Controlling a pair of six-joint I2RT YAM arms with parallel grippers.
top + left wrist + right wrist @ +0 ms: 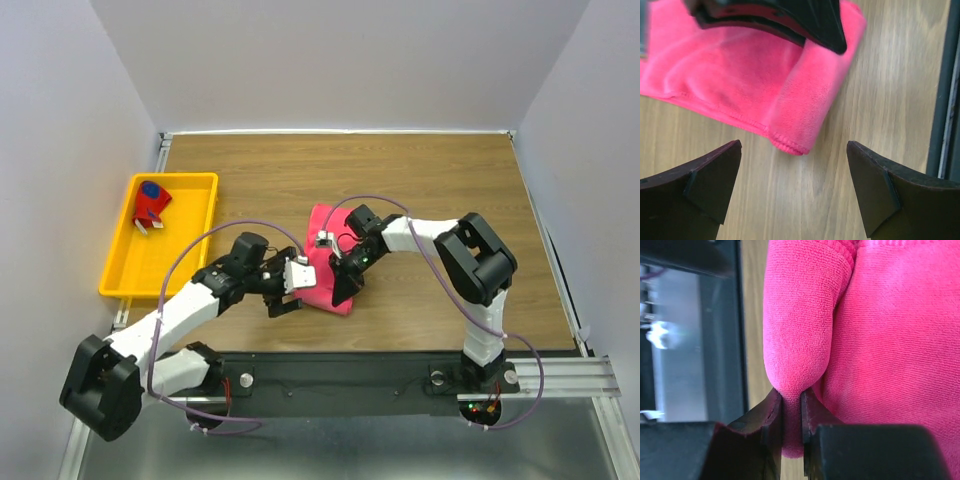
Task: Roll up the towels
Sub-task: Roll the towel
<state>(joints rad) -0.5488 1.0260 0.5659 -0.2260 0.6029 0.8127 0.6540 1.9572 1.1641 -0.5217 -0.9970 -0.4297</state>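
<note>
table (450, 180) carried yellow tray (120, 270) at left | pink towel (322, 222) lay mid-table, near edge folded up | patterned towel (151, 203) lay in tray | right gripper (791, 405) pinched pink fold | left gripper (794, 145) stood spread wide, off towel's corner

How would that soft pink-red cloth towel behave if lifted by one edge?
Probably floppy: the soft pink-red cloth towel bulges limply where the right gripper pinches a fold. Its fuzzy pile looks grippy, not slippery. The loose fold near the open left gripper would likely sag open.
</note>
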